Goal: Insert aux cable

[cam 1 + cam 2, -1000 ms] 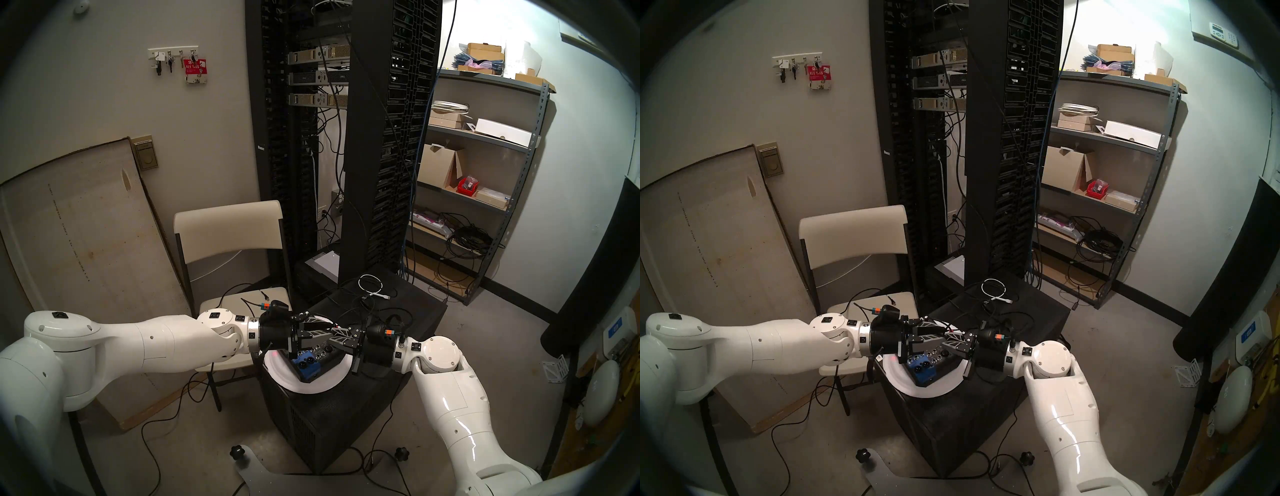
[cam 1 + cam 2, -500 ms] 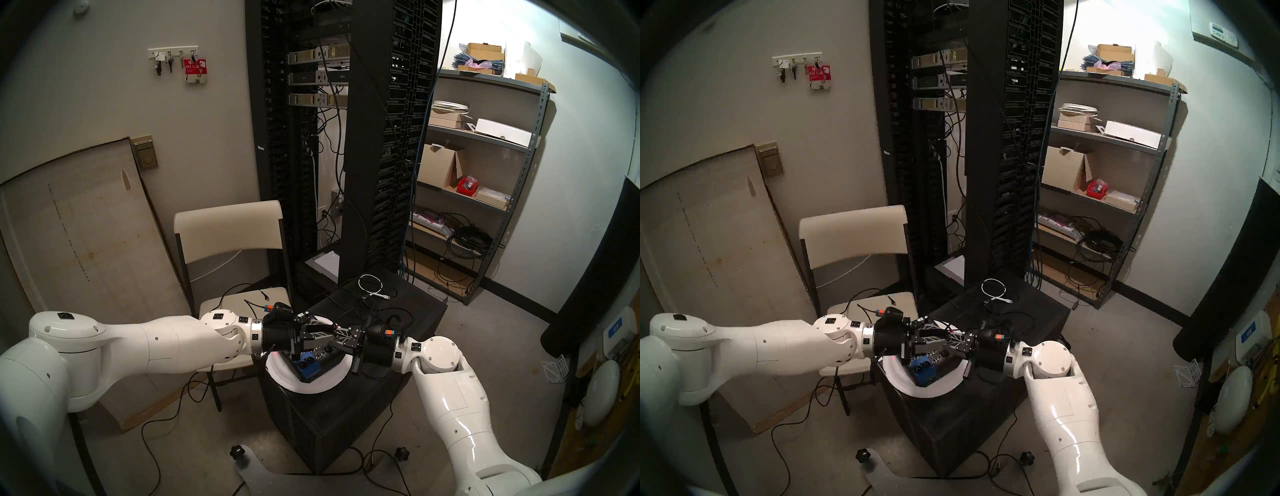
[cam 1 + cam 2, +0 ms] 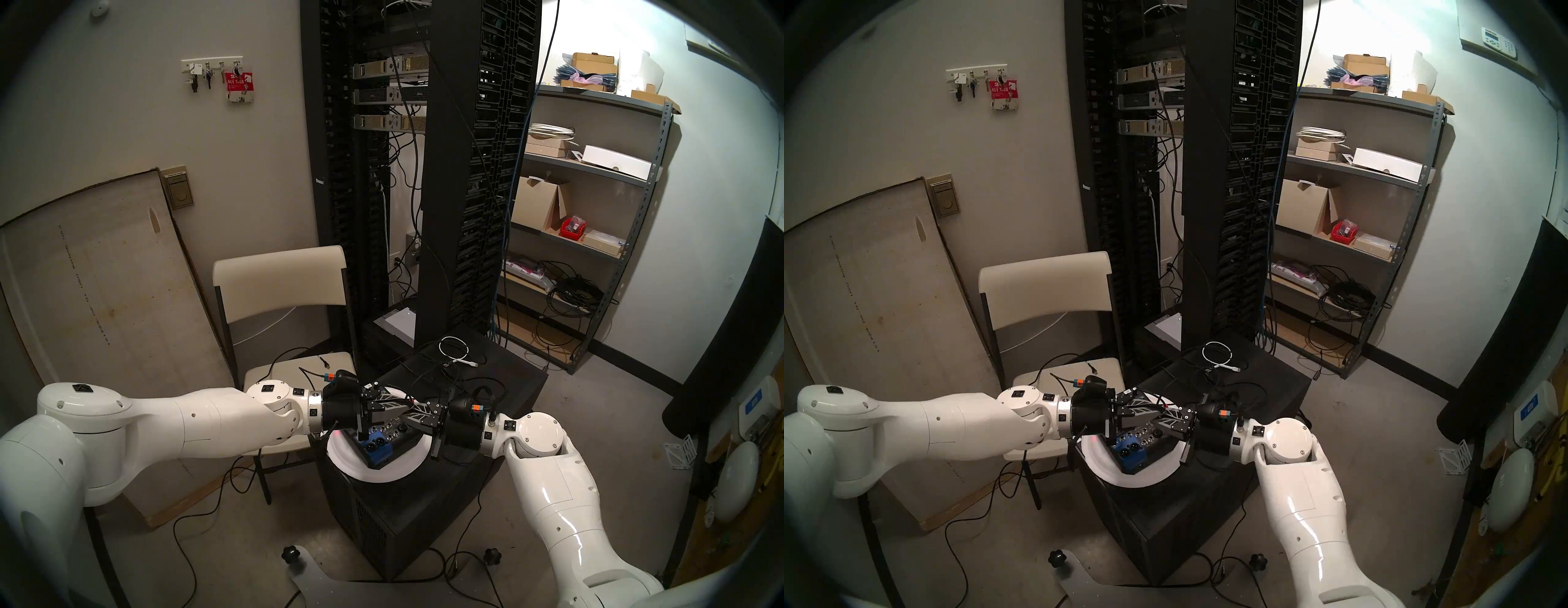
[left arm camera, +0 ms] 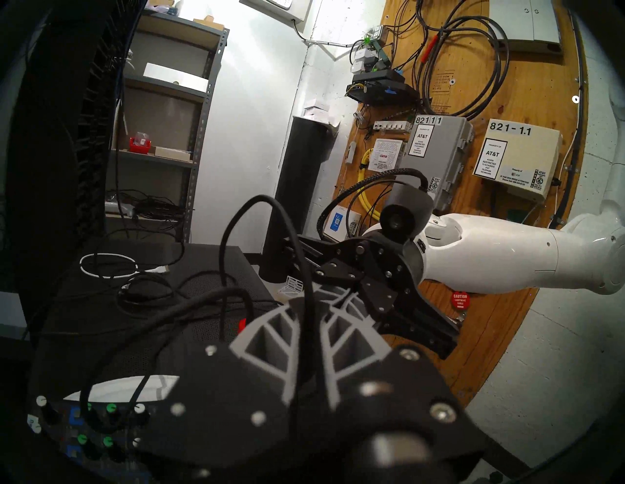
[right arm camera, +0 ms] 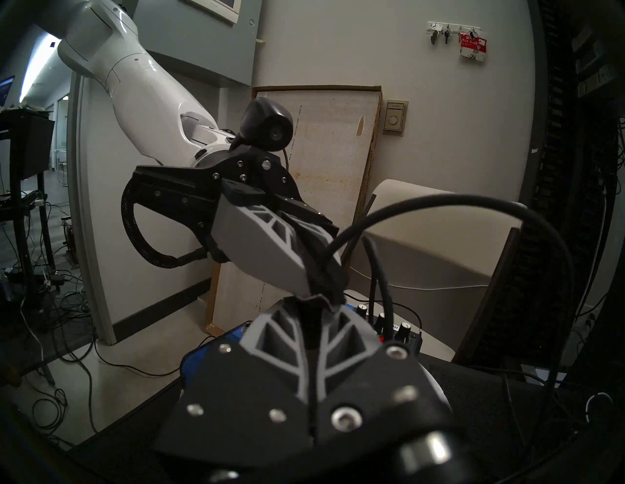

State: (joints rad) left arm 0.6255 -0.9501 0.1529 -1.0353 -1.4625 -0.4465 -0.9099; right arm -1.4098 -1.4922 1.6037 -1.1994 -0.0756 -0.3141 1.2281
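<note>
The left gripper [image 3: 402, 406], wide a second ago, has narrowed around the aux cable [image 4: 306, 304] running between its fingers, so a handover looks under way; whether it grips yet I cannot tell. Both arms reach level, tip to tip above the mixer [image 3: 384, 441]. The right gripper [image 3: 409, 414] stays clenched on the cable.
</note>
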